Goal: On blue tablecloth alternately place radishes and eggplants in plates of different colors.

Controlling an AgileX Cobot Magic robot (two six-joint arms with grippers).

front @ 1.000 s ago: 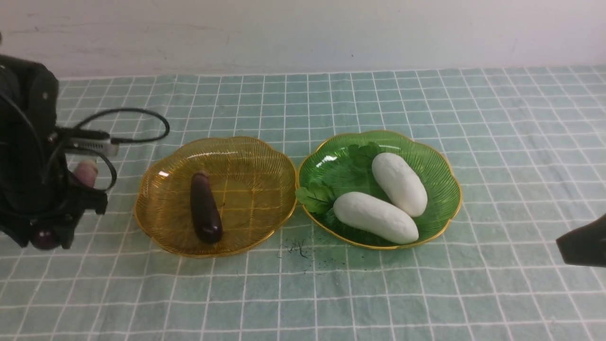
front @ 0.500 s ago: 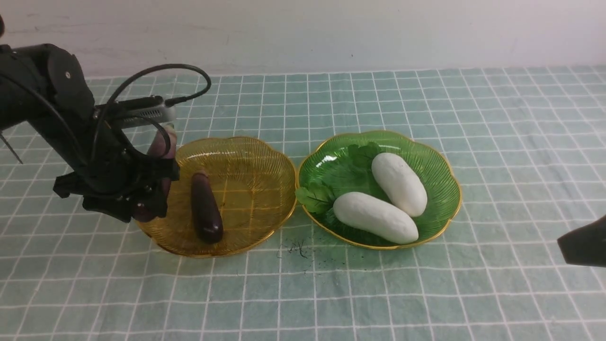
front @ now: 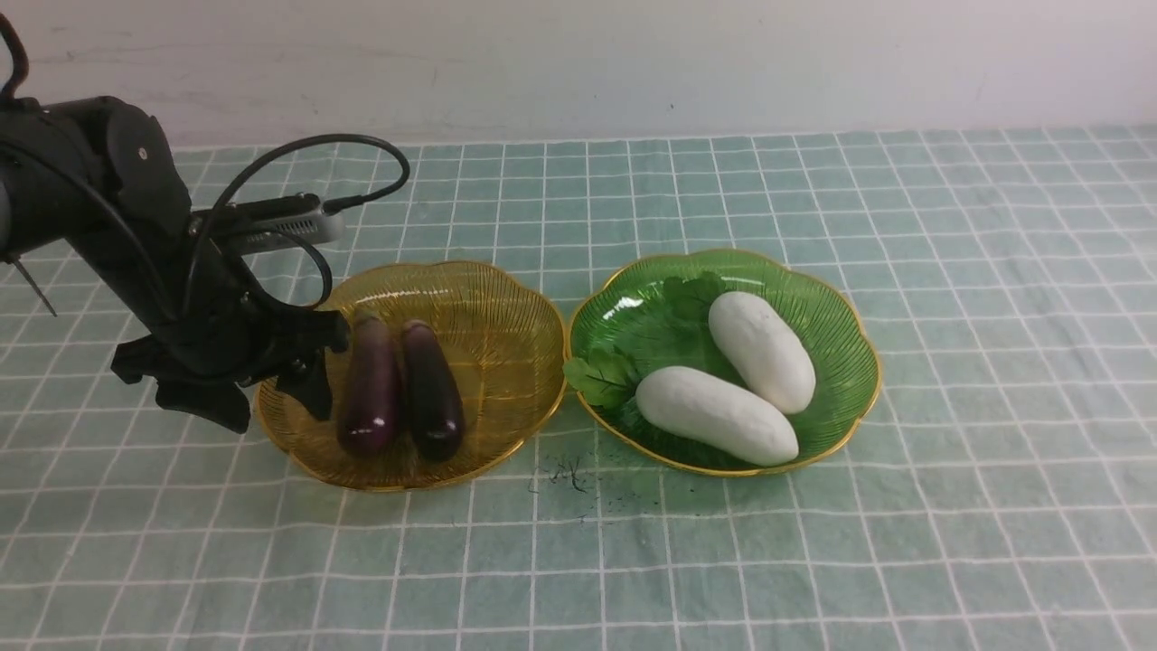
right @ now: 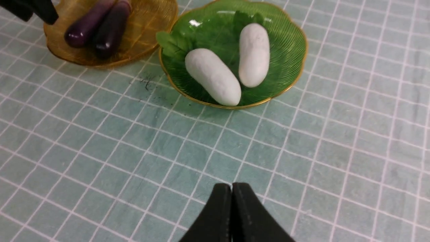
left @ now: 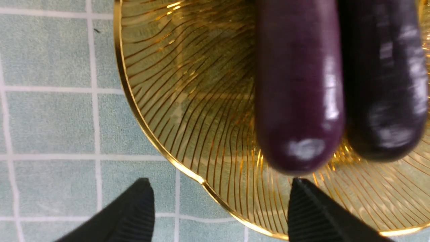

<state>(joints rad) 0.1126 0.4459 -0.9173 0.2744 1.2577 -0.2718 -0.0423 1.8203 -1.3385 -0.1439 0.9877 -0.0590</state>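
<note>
While my left gripper hangs spread, empty, at the left rim of the amber plate, two eggplants lie inside it; just right, a green plate holds both radishes; farther right, my right gripper is pinched together.

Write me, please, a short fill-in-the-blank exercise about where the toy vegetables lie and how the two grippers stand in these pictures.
1. Both glossy dark purple toy eggplants lie side by side in the ____ ribbed plastic plate.
2. The translucent green ribbed plate holds ____ matte white toy radishes.
3. The left gripper, beside the eggplants' plate, has its jaws ____.
4. The right gripper, over the pale blue-green gridded tablecloth, is ____.

Missing words: amber-yellow; two; open; shut.
</note>
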